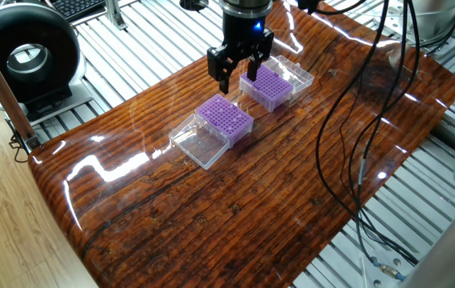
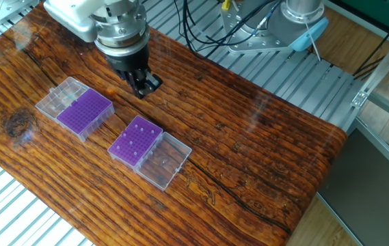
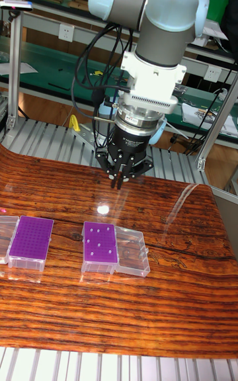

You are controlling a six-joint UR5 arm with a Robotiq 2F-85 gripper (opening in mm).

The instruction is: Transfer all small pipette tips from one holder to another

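Observation:
Two purple grid racks stand on the wooden table. The rack [image 2: 135,141] beside a clear lid [image 2: 165,161] carries several small pipette tips [image 2: 139,132], seen as pale dots on its top. It also shows as rack [image 1: 224,118] and rack [image 3: 100,245]. The other rack [image 2: 85,111] shows no tips that I can make out; it is also rack [image 1: 269,86] and rack [image 3: 31,239]. My gripper [image 2: 144,87] hangs above the table behind the gap between the racks, touching neither. In the tall view the gripper [image 3: 119,181] has its fingers drawn together, with nothing visible between them. Gripper [image 1: 237,82] hovers between both racks.
A second clear lid [image 2: 60,95] lies against the far rack. Black cables [image 1: 371,120] trail across the table's right side. A round black device [image 1: 23,56] sits off the table at the left. Slatted metal frame [image 2: 297,75] surrounds the tabletop.

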